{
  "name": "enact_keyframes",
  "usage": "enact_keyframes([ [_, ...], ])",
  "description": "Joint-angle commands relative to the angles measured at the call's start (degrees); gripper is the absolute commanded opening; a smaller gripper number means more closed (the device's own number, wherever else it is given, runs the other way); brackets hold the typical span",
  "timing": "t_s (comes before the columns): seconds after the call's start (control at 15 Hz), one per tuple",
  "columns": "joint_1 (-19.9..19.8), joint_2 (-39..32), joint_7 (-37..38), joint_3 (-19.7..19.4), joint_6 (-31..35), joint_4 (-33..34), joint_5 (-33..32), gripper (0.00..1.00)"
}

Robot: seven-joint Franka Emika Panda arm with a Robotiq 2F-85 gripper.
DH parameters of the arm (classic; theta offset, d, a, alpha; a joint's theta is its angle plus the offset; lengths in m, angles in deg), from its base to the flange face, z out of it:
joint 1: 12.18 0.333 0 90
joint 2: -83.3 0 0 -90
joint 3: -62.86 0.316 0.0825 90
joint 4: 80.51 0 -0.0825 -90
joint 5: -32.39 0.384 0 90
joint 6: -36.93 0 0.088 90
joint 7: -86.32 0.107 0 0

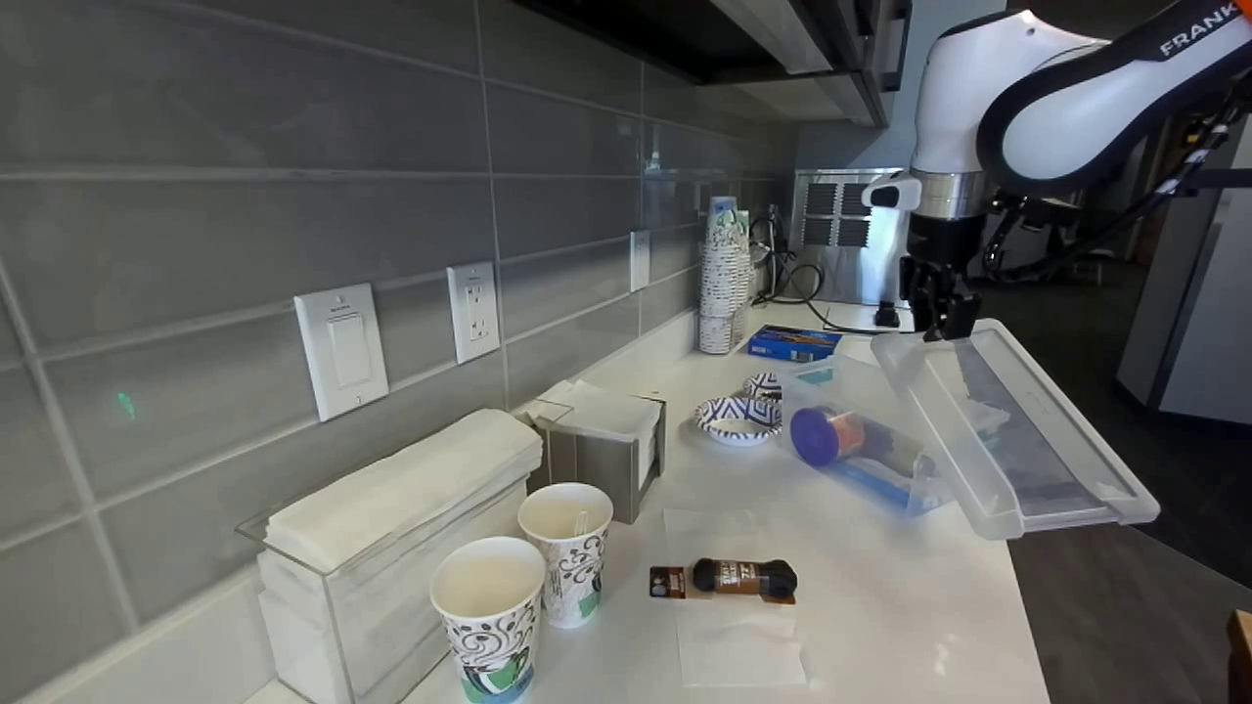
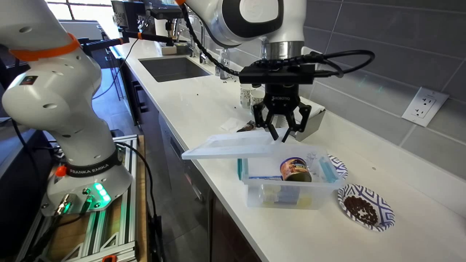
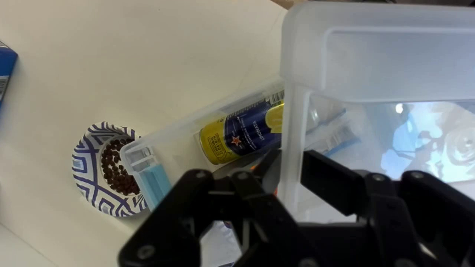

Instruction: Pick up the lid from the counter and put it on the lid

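Limonata can (image 3: 241, 135) in clear bin (image 2: 284, 185)

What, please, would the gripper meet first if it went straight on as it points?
The gripper would probably first meet the purple-capped container in the open box below, though depth is unclear; the lid in its jaws might touch the box sooner.

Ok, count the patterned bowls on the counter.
2. In an exterior view: a bowl of dark bits beside the clear box, and another bowl partly behind that box. Others may be hidden.
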Motion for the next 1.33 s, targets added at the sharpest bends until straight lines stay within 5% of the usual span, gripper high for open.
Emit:
enact_keyframes([
  [0.0, -0.9, 0.1, -0.1, 1.0, 0.0, 0.0, 0.3, 0.23],
  [0.13, -0.8, 0.1, 0.0, 1.1, 0.0, 0.0, 0.3, 0.23],
  [0.2, -0.8, 0.2, 0.0, 1.1, 0.0, 0.0, 0.3, 0.06],
  [0.4, -0.6, -2.9, -5.3, -0.9, 1.0, 2.5, 6.2, 0.06],
  [0.87, -1.8, -10.9, -34.4, -5.4, -7.7, 14.7, 29.9, 0.06],
  [1.27, -6.9, -22.2, -44.5, -3.6, -15.8, 28.1, 30.8, 0.06],
])
